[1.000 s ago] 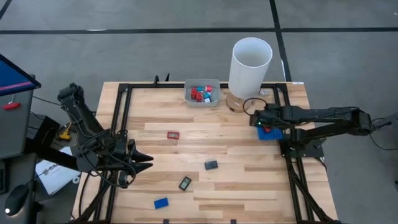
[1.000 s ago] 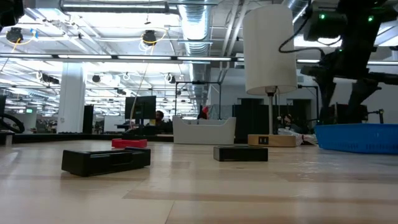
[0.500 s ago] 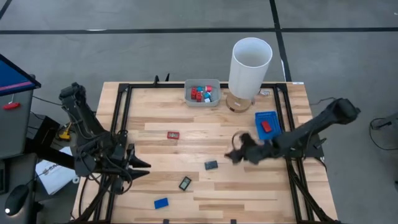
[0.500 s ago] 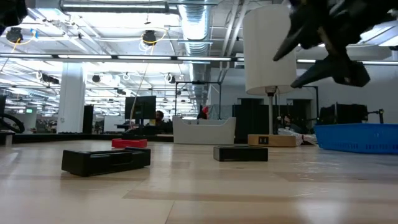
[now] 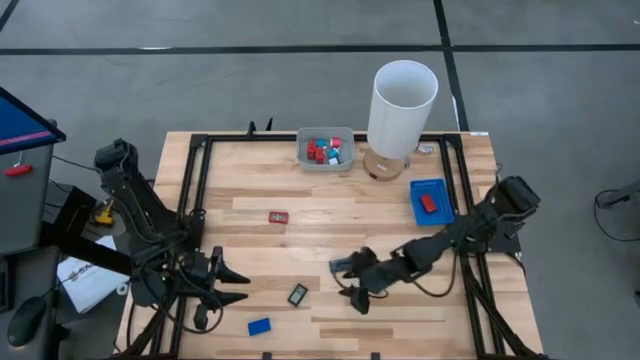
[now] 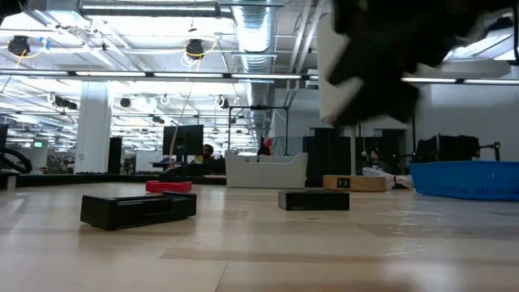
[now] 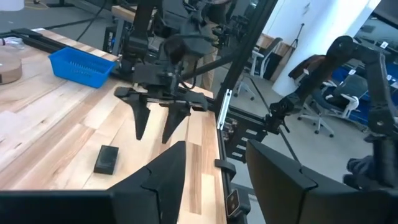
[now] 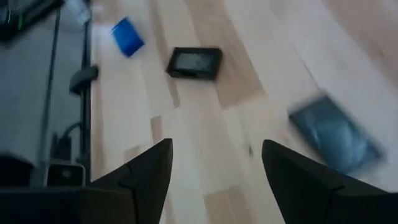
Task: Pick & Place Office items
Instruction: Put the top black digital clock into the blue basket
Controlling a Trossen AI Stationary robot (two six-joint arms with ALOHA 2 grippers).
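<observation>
Loose office items lie flat on the wooden table: a red framed rectangle, a black framed rectangle, a blue block and a dark block. My right gripper hangs open just above the table beside the dark block, which lies outside its fingers. My left gripper is open at the table's left, above the wood, with nothing between its fingers. A red block lies in the blue tray. Several red and blue pieces fill the grey tray.
A tall white cylinder on a wooden base stands at the back, right of the grey tray. A black frame runs along the table's edges. The black framed rectangle lies between the two grippers, and bare wood along the near edge.
My right gripper has swung from over the blue tray toward the table's middle and near edge, rolling and tipping down, and has stayed open. My left gripper has moved a little toward the near edge and has opened. The items have kept their places.
</observation>
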